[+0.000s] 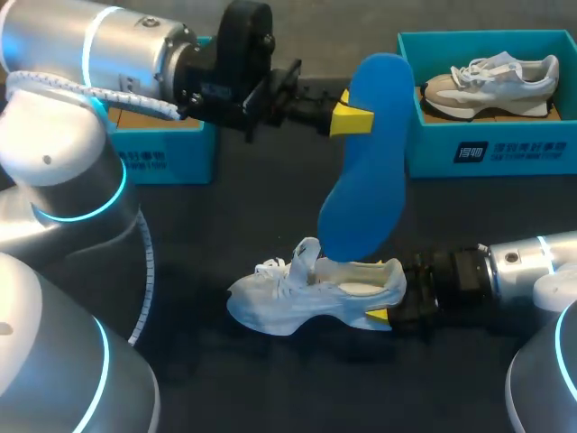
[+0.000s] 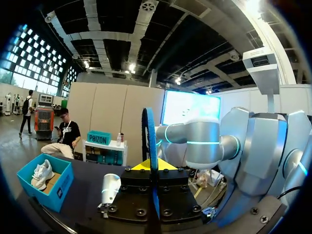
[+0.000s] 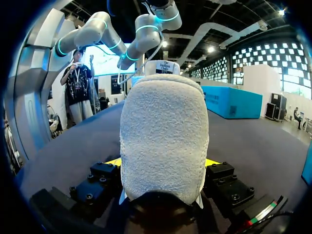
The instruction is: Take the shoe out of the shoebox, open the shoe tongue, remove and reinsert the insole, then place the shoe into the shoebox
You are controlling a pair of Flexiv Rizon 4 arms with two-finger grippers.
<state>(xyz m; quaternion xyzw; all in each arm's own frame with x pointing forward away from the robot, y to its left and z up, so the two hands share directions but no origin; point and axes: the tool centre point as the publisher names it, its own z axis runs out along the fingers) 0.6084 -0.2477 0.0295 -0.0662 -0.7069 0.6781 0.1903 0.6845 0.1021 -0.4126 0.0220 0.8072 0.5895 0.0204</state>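
Observation:
A white shoe (image 1: pixel 306 293) lies on the dark table, toe to the left, with its tongue pulled up. My right gripper (image 1: pixel 391 296) holds its heel; in the right wrist view the heel (image 3: pixel 163 136) fills the gap between the fingers of the right gripper (image 3: pixel 163 163). My left gripper (image 1: pixel 350 117) is shut on the upper end of a blue insole (image 1: pixel 361 180), which hangs upright with its lower end just above the shoe's opening. In the left wrist view the insole (image 2: pixel 148 136) stands edge-on between the yellow tips of the left gripper (image 2: pixel 149 165).
A teal shoebox (image 1: pixel 487 153) at the back right holds a beige and white shoe (image 1: pixel 491 81); the left wrist view shows this shoebox (image 2: pixel 46 187) too. A second teal box (image 1: pixel 167 153) stands at the back left, partly behind my left arm.

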